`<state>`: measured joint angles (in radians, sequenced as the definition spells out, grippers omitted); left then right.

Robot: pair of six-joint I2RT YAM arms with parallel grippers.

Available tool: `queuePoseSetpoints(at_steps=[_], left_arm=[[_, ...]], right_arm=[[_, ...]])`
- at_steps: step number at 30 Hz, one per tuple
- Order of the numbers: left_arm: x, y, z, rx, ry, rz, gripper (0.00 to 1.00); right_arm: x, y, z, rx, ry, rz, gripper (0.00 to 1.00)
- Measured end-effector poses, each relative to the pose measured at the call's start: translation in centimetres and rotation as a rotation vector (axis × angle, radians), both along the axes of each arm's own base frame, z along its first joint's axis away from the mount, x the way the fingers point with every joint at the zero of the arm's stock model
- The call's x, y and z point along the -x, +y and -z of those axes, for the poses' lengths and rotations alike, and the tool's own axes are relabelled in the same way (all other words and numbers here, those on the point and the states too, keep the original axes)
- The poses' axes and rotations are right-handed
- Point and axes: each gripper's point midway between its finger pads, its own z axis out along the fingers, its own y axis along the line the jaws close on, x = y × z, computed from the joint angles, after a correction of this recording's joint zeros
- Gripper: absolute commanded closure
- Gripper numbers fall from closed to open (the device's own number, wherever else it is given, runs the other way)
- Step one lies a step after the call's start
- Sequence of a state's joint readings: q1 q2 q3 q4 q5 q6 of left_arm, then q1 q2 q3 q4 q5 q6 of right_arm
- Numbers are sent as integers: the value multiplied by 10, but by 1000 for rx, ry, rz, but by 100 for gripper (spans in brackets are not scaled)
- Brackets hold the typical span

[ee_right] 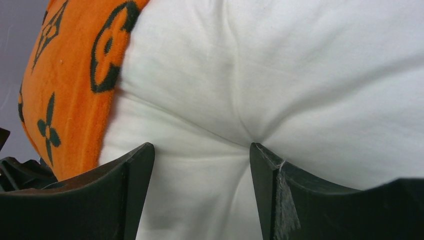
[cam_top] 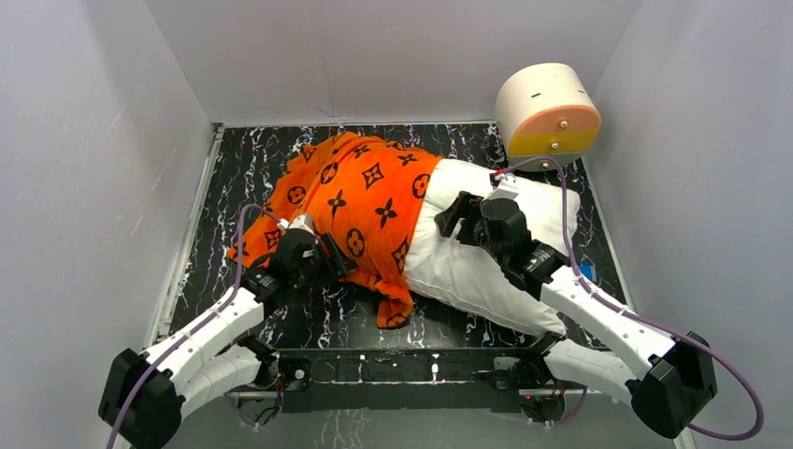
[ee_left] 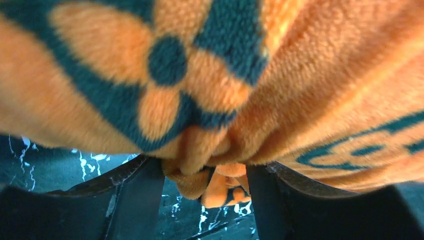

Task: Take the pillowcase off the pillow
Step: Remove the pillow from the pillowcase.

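The orange pillowcase (cam_top: 360, 201) with dark flower motifs covers the left half of the white pillow (cam_top: 472, 267), whose right half lies bare on the table. My left gripper (cam_top: 323, 257) sits at the pillowcase's near edge. In the left wrist view a bunched fold of pillowcase (ee_left: 200, 172) hangs between its fingers (ee_left: 135, 200), which stand apart around it. My right gripper (cam_top: 465, 217) rests on the bare pillow (ee_right: 280, 75) near the pillowcase (ee_right: 70, 100) opening. Its jaws are wide apart and pressed into the white cover, which puckers at the right fingertip (ee_right: 262, 160).
A round beige drawer box (cam_top: 547, 110) with a yellow front stands at the back right corner. The black marbled table top (cam_top: 234, 168) is walled in by grey panels on three sides. Both arm bases sit on the rail at the near edge.
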<state>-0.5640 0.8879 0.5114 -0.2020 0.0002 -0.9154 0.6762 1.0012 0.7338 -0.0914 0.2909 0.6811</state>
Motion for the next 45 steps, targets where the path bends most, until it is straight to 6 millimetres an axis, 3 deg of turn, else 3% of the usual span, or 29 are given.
queuePoseSetpoints(at_steps=[2, 4, 5, 10, 13, 18, 21, 24, 30, 37, 45], left_arm=[[-3, -4, 7, -9, 16, 12, 71], [-5, -3, 9, -23, 10, 18, 96], [-6, -2, 8, -26, 2, 11, 100], [-6, 17, -4, -70, -62, -45, 100], [-3, 41, -10, -133, -82, -130, 100], [3, 70, -39, -182, -116, -251, 100], [7, 90, -63, -208, -175, -309, 100], [11, 102, -74, -249, -211, -316, 100], [9, 90, -65, -292, -184, -208, 100], [8, 82, -57, -305, -155, -151, 100], [12, 84, -60, -306, -162, -147, 100]], right_arm=[[0, 0, 1, 5, 0, -2, 22], [0, 0, 2, 10, 1, -1, 23], [-1, 0, 2, 12, 2, -1, 23], [-5, -2, 3, 21, -5, 15, 27], [-9, -4, 5, 31, -10, 41, 31], [-13, -4, 2, 32, -36, 34, 36], [-13, -3, 0, 38, -60, 8, 33], [-8, -2, -4, 48, -99, -44, 23], [22, 0, -15, 68, -222, -236, 13], [79, 24, -22, 18, -342, -582, 8], [105, 54, -13, 77, -349, -742, 7]])
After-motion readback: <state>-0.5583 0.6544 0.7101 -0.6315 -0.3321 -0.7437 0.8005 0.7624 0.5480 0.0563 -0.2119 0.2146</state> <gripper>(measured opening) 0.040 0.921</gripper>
